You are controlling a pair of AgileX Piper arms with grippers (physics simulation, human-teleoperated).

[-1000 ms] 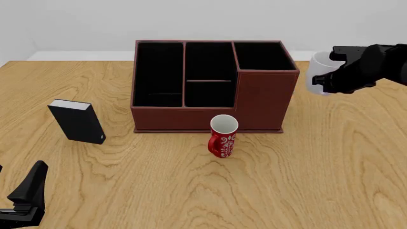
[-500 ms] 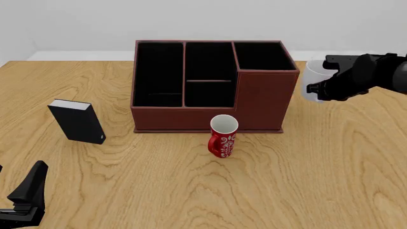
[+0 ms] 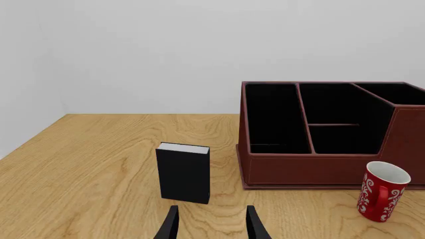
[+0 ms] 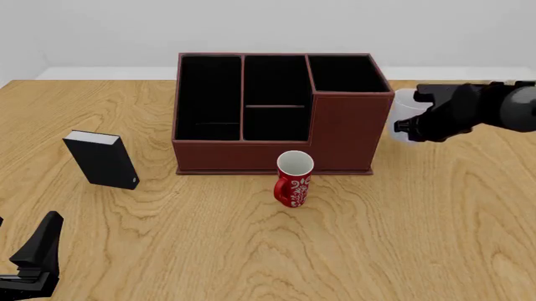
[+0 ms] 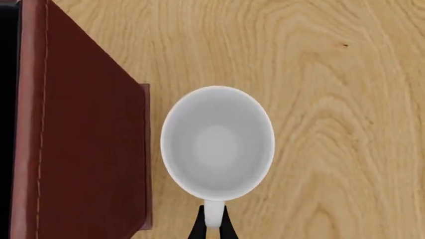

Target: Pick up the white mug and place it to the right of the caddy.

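Note:
The white mug (image 4: 405,116) hangs upright just right of the caddy (image 4: 343,132), close to its tall end. My right gripper (image 4: 421,123) is shut on the mug's handle. In the right wrist view I look straight down into the mug (image 5: 218,144); the fingers (image 5: 212,228) pinch its handle, and the caddy's red-brown wall (image 5: 86,129) lies alongside it. I cannot tell whether the mug touches the table. My left gripper (image 4: 34,260) is open and empty at the near left corner; it shows in the left wrist view (image 3: 211,226) too.
A red patterned mug (image 4: 293,179) stands in front of the caddy; it also shows in the left wrist view (image 3: 381,191). A small black box (image 4: 102,160) stands upright to the caddy's left, ahead of my left gripper (image 3: 184,172).
My right gripper has moved down and to the left with the white mug, bringing it closer to the caddy's right side. The left arm has not moved.

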